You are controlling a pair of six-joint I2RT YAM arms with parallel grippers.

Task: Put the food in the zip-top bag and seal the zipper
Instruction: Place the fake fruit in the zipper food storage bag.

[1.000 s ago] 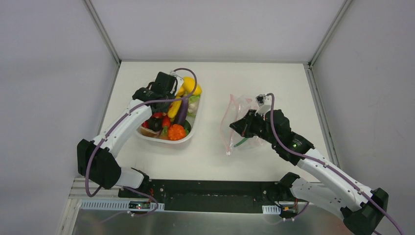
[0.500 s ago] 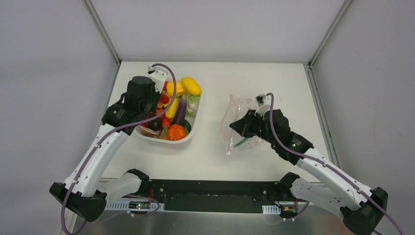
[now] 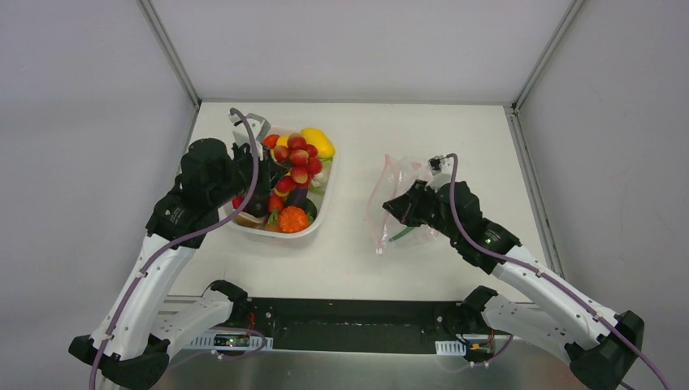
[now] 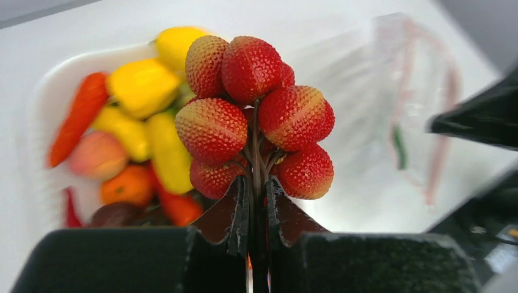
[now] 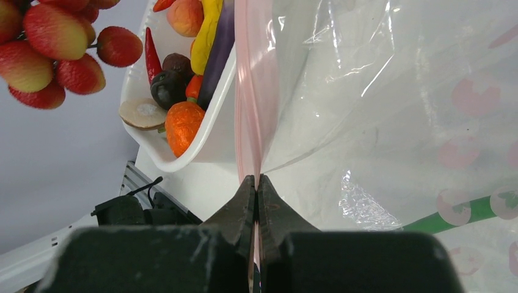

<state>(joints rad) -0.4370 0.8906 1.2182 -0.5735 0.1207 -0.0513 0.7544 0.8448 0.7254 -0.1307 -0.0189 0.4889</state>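
While the zipper is pinched by the right gripper, a lychee bunch is clamped in the left gripper above the tub.

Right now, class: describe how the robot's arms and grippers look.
The left arm and right arm match: smooth white shells between bulky black joints, with a thin purple cable looping along each. The left gripper and right gripper each have two dark, wedge-shaped fingers tapering to thin tips on a black body. A small green light glows on the right arm.
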